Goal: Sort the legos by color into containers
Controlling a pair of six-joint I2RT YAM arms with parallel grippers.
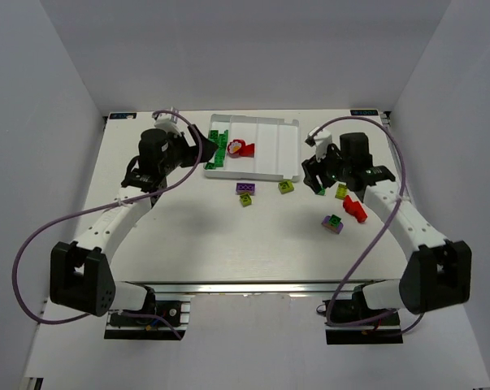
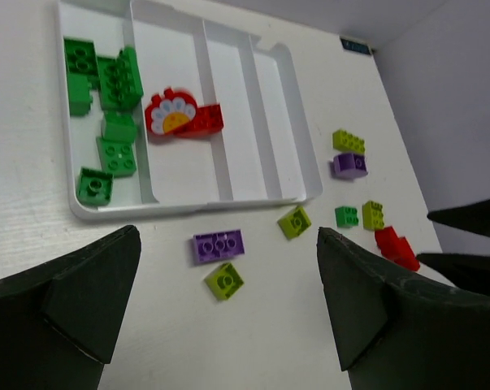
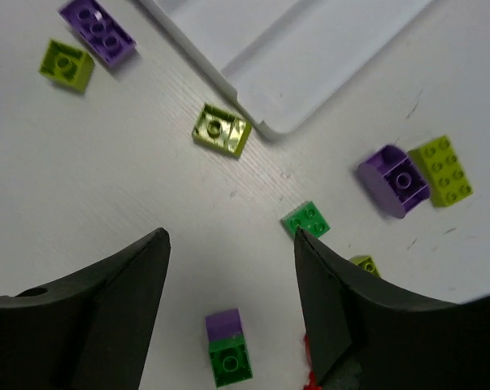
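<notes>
The left claw gapes wide, empty. Just ahead of its gap lies a purple brick, long axis crosswise to the fingers, a yellow-green brick nearer still. The tray lies beyond, compartments running away from the claw, green bricks in the leftmost. The right claw is only part open and empty; a purple-on-green stack shows between its fingers, a small green brick just ahead of the right one

Green legos lie in the white tray's end compartment.
</notes>
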